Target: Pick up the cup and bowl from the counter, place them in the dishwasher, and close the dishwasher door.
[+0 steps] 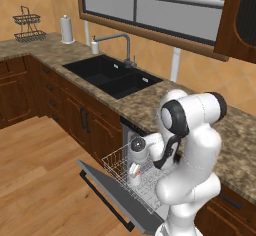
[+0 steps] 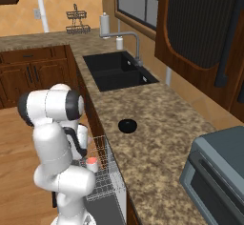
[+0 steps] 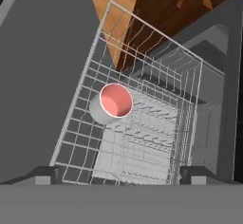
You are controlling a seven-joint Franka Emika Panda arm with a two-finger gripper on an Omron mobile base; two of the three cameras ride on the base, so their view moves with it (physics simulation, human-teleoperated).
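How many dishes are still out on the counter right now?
1: the bowl sits on the counter, between the sink and the toaster oven. The cup is upright in the dishwasher rack.

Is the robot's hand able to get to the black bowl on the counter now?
Probably yes. The bowl sits alone on the counter, nothing around it, and the hand is open over the rack, the cup already set down.
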